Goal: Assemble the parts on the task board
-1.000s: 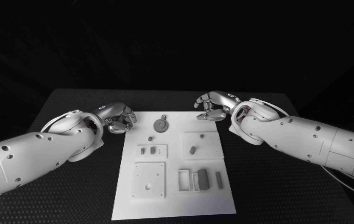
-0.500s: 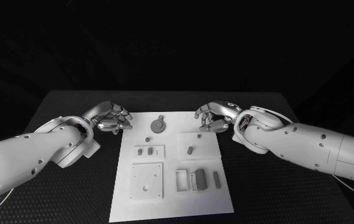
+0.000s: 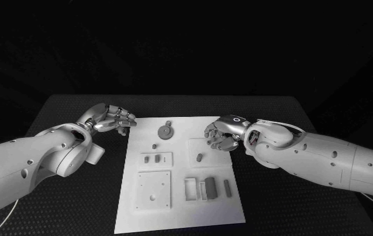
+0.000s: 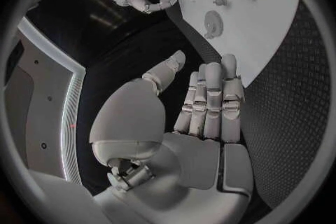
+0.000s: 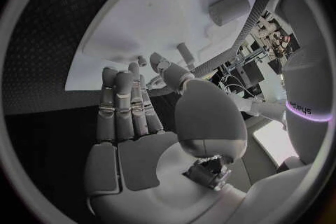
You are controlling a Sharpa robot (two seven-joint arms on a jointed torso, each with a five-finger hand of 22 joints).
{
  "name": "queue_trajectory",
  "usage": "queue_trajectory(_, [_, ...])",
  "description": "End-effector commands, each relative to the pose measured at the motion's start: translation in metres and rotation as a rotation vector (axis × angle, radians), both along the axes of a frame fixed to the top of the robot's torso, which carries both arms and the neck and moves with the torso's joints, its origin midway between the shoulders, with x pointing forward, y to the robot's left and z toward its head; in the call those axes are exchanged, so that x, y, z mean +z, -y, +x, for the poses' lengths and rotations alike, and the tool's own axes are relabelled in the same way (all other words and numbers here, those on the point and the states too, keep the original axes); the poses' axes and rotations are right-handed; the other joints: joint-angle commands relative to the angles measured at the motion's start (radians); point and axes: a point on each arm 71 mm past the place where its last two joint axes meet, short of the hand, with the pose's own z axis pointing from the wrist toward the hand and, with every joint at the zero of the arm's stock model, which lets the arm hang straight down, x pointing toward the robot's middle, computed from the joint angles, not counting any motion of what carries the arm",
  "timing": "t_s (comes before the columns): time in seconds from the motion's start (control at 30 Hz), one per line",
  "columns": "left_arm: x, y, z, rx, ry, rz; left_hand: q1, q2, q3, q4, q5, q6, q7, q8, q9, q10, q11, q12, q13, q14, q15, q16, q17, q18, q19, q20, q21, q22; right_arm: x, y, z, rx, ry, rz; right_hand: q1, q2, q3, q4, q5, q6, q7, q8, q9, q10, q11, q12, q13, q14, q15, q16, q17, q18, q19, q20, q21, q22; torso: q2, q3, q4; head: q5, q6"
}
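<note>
The white task board (image 3: pixel 180 206) lies in the middle of the black table. On it rest grey parts: a round disc (image 3: pixel 165 132), a small peg (image 3: pixel 200 157), two short pieces (image 3: pixel 156 159) in a recessed plate, and a dark block (image 3: pixel 211 186) beside a thin bar (image 3: pixel 227 187). My left hand (image 3: pixel 112 118) hovers just off the board's far left corner, fingers loosely bent, holding nothing. The left wrist view shows its fingers (image 4: pixel 210 101) stretched out and bare. My right hand (image 3: pixel 223 134) hangs over the board's right side above the peg, fingers curved, nothing in it (image 5: pixel 133 106).
A raised square plate (image 3: pixel 154 189) with a hole sits at the board's near left, and a white frame (image 3: pixel 191 188) next to the dark block. Black matting (image 3: pixel 70 203) surrounds the board on all sides.
My right hand has come nearer, from the board's far edge to above the peg. My left hand has risen a little, still by the board's left edge.
</note>
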Motion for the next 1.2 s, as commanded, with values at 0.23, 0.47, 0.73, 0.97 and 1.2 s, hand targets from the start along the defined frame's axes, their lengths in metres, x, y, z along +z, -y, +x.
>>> queue_trajectory(0.23, [0.003, -0.001, 0.000, -0.004, 0.002, -0.095, -0.008, 0.006, -0.005, 0.001, 0.004, -0.010, -0.002, 0.004, -0.002, -0.007, 0.004, 0.002, -0.009, -0.004, 0.006, -0.025, -0.009, 0.037, -0.008, 0.005, -0.020, -0.016, -0.009, -0.004, -0.004, 0.007, 0.080, -0.071, 0.034, 0.011, 0.010, -0.001, -0.001, 0.018, 0.019, -0.003, -0.013, -0.074, 0.044, -0.082, -0.056, -0.004, 0.037, 0.001, -0.008, 0.011, 0.007, 0.002, -0.007, -0.002, 0.000, 0.0005, 0.0003, 0.006, -0.005])
queue_trajectory(0.47, [0.003, -0.001, 0.000, -0.003, -0.003, -0.097, -0.010, 0.007, -0.007, 0.001, 0.004, -0.011, -0.001, 0.004, -0.002, -0.009, 0.005, 0.002, -0.011, -0.003, 0.007, -0.029, -0.010, 0.037, -0.008, 0.005, -0.024, -0.018, -0.009, -0.006, -0.007, 0.017, 0.110, -0.051, 0.046, 0.031, 0.014, -0.001, -0.002, 0.037, 0.012, 0.006, -0.015, -0.063, 0.046, -0.102, -0.075, 0.003, 0.039, -0.001, -0.014, 0.011, 0.014, 0.002, -0.011, -0.005, -0.001, 0.0003, -0.0007, 0.006, -0.005])
queue_trajectory(0.73, [0.002, -0.002, 0.001, -0.002, -0.006, -0.097, -0.013, 0.009, -0.009, 0.002, 0.004, -0.012, -0.001, 0.004, -0.002, -0.010, 0.005, 0.003, -0.013, -0.003, 0.008, -0.032, -0.010, 0.036, -0.007, 0.006, -0.028, -0.021, -0.013, -0.007, -0.008, 0.016, 0.126, -0.051, 0.042, 0.063, 0.010, -0.001, -0.002, 0.073, -0.003, 0.022, -0.016, -0.010, 0.034, -0.105, -0.090, 0.013, 0.028, -0.001, -0.019, 0.011, 0.024, -0.001, -0.013, -0.006, 0.000, 0.0018, -0.0007, 0.006, -0.005])
queue_trajectory(0.97, [0.002, -0.002, 0.001, 0.000, -0.007, -0.096, -0.015, 0.011, -0.010, 0.002, 0.004, -0.013, 0.000, 0.004, -0.003, -0.010, 0.006, 0.003, -0.015, -0.002, 0.008, -0.034, -0.010, 0.036, -0.006, 0.006, -0.029, -0.022, -0.019, -0.010, -0.009, 0.009, 0.121, -0.060, 0.031, 0.106, 0.011, 0.000, -0.002, 0.096, -0.011, 0.032, -0.017, 0.025, 0.026, -0.109, -0.100, 0.018, 0.020, -0.001, -0.022, 0.011, 0.027, -0.001, -0.016, -0.005, 0.000, 0.0013, 0.0006, 0.007, -0.006])
queue_trajectory(1.2, [0.002, -0.004, 0.002, 0.004, -0.010, -0.095, -0.016, 0.011, -0.011, 0.002, 0.004, -0.015, 0.000, 0.004, -0.003, -0.011, 0.006, 0.003, -0.016, -0.001, 0.008, -0.035, -0.010, 0.036, -0.005, 0.006, -0.031, -0.023, -0.020, -0.010, -0.009, 0.010, 0.120, -0.070, 0.018, 0.069, 0.000, 0.002, -0.002, 0.100, -0.014, 0.032, -0.021, 0.037, 0.024, -0.117, -0.110, 0.025, 0.018, 0.002, -0.022, 0.011, 0.034, -0.003, -0.013, -0.003, 0.000, 0.0000, 0.0005, 0.005, -0.007])
